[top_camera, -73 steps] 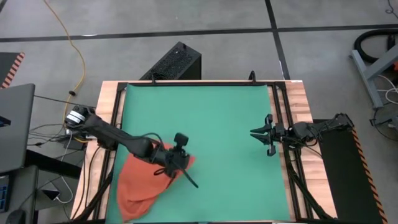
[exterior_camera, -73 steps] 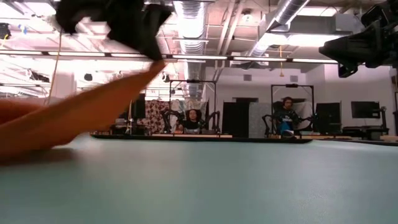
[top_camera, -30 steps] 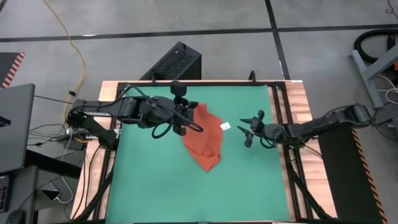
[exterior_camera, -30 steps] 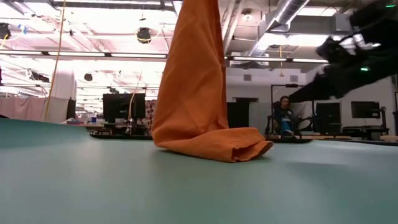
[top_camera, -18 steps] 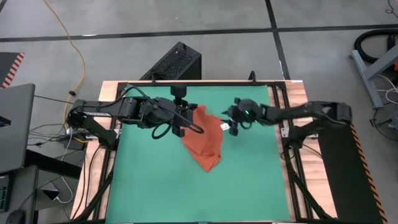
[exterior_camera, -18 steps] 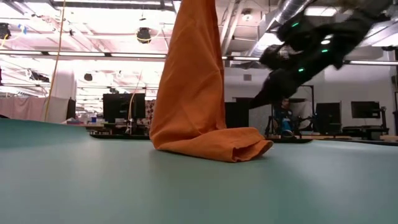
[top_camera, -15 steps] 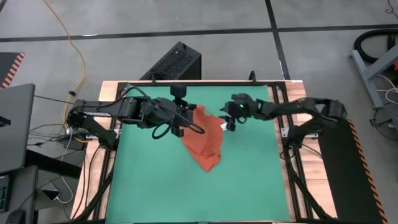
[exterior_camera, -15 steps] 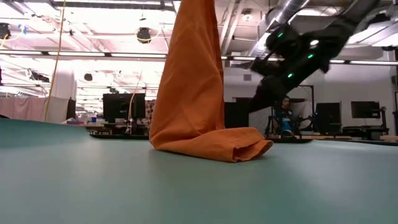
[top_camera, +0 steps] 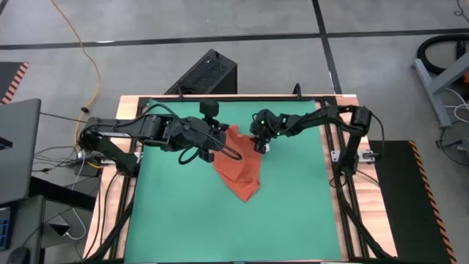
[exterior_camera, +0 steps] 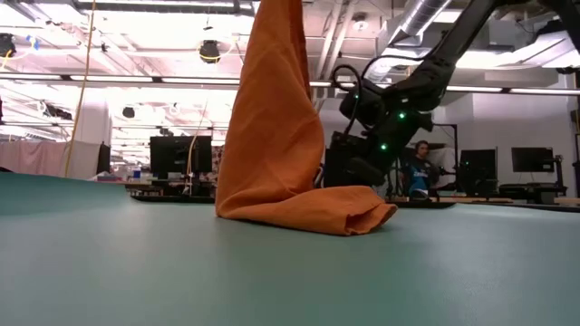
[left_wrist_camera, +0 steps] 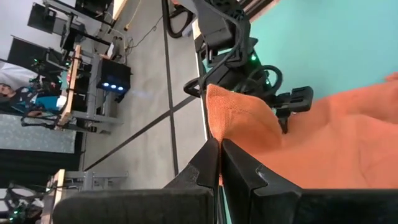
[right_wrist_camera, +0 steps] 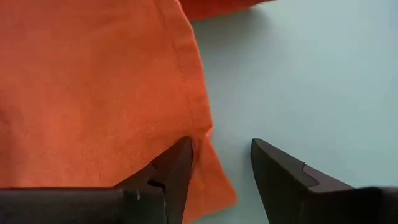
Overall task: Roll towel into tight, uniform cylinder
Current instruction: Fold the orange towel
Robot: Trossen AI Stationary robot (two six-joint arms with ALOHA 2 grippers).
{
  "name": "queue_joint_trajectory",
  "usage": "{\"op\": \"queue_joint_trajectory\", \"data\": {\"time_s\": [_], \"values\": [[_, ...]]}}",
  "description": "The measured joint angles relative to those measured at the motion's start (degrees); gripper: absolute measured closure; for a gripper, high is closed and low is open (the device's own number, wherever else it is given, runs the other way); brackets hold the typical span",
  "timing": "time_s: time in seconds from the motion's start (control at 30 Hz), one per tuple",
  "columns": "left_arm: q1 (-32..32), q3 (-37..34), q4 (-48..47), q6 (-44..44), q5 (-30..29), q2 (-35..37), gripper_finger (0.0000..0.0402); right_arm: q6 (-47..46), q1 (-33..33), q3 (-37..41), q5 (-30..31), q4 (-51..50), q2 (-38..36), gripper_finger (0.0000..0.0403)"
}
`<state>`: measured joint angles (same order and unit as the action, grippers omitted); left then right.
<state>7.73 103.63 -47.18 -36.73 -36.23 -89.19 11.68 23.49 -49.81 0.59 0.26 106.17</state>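
Towel (top_camera: 239,166) hangs as a bunched, unspread drape over the green mat (top_camera: 293,213), roughly mid-mat toward the far edge; its lower end rests crumpled on the mat in the low view, upper part lifted. L gripper (top_camera: 229,149) holds the raised corner: in the left wrist view the fingers (left_wrist_camera: 205,163) are clenched together on the towel hem, cloth pinched between them. R gripper (top_camera: 259,141) sits at the towel's opposite edge, down at the mat, well below the L one. In the right wrist view its jaws are apart, one finger (right_wrist_camera: 176,167) touching or just over the hemmed edge, the other (right_wrist_camera: 273,169) over bare mat, so nothing is grasped yet on that side. Step in hand, as judged: get a second corner so the cloth can be spread flat before rolling. To do it well: centre the hem between the R jaws before closing, take a single layer only, w/ the bite near the corner, not mid-edge. Keep L grip firm and steady while R closes; any slack lets the edge slip out. Once both corners are held, draw them apart until the edge is taut, then lay flat w/o wrinkles. Risk: R closes on mat or on a doubled fold, giving an uneven roll later. White tag is just visible by the R fingers in the high view.
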Motion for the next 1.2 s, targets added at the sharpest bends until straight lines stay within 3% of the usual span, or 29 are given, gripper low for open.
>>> {"op": "queue_joint_trajectory", "data": {"time_s": [0.1,0.27,0.43,0.7,0.83,1.03,1.2], "values": [[0.0,0.0,-0.4,-0.2,0.0,0.0,0.0401,-0.8,-0.8,-0.2,3.2,-0.8,1.2,0.0264],[-0.3,0.0,-2.0,1.2,-0.1,0.0,0.0401,-1.6,-2.7,-0.2,6.4,-2.0,0.4,0.0384],[-0.6,0.0,-3.9,6.1,-0.3,0.0,0.0401,-4.0,-7.0,0.3,12.8,-6.5,-6.8,0.0396],[-0.9,0.0,-7.7,13.1,-0.8,3.4,0.0401,-11.4,-15.1,0.4,32.8,-21.7,-29.3,0.0400],[-2.1,0.0,-10.0,16.1,-0.9,4.4,0.0401,-13.0,-17.1,0.3,37.0,-25.9,-39.5,0.0401],[-5.6,-2.5,-9.4,13.3,-4.2,5.3,0.0401,-11.1,-17.6,0.3,43.2,-26.4,-49.0,0.0402],[-11.6,-2.7,-4.1,8.3,-3.0,5.3,0.0401,-3.2,-15.5,0.3,47.6,-18.1,-54.0,0.0402]]}}
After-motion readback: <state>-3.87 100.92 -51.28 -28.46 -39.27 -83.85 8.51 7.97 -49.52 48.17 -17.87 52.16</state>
